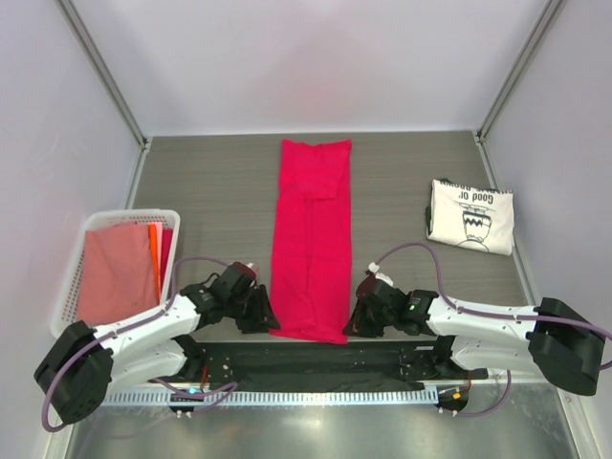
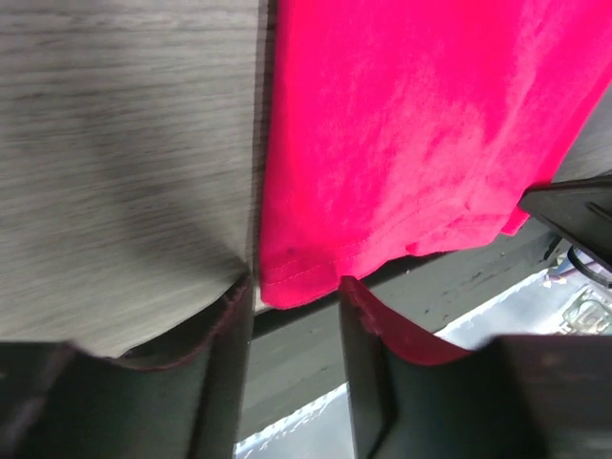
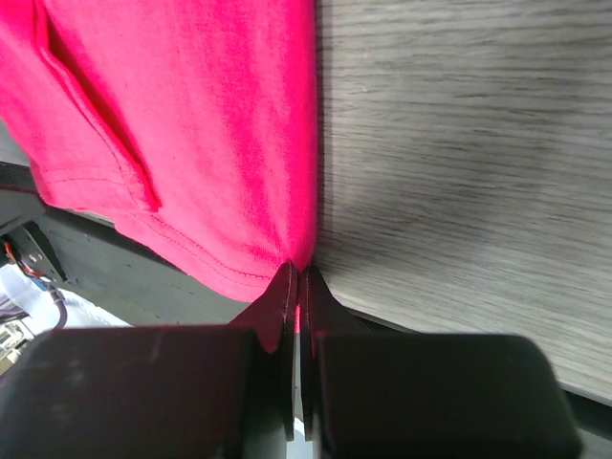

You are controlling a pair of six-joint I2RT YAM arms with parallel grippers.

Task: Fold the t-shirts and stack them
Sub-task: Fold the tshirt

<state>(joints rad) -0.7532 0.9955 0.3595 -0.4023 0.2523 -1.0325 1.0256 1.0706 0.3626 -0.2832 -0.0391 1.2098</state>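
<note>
The pink t-shirt (image 3: 191, 124) lies flat on the grey wood-grain table (image 3: 459, 143) and fills the left half of the view. Its stitched hem runs along the lower left, and 1 folded layer lies on top at the far left. The 2 jaws of the right gripper (image 3: 296, 277) are pressed together on the hem corner, with a thin pink strip between them.

Crimson-pink tee (image 1: 311, 239), cream tee (image 1: 470, 217) with black print
</note>
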